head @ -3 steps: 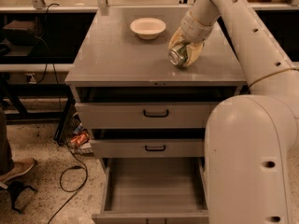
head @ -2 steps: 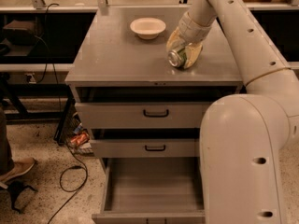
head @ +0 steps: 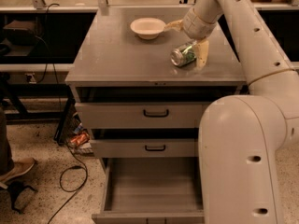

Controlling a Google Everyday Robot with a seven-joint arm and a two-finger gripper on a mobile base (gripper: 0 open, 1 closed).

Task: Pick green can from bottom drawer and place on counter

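The green can (head: 183, 55) lies on its side on the counter (head: 117, 55), right of the middle, with a silver end facing front-left. My gripper (head: 188, 39) hangs just above and behind it, open. One pale finger (head: 202, 54) stands right of the can and the other (head: 173, 25) points back toward the bowl. Neither finger grips the can. The bottom drawer (head: 154, 185) is pulled out and its grey floor is bare.
A white bowl (head: 147, 28) sits at the back of the counter, left of the gripper. The two upper drawers (head: 155, 113) with black handles are nearly shut. My arm's large white body (head: 238, 162) covers the cabinet's right side. Cables and a shoe lie on the floor at left.
The gripper was already mostly open over the can a second ago. Its fingers have since spread further apart, and the can now rests on the counter, free of them.
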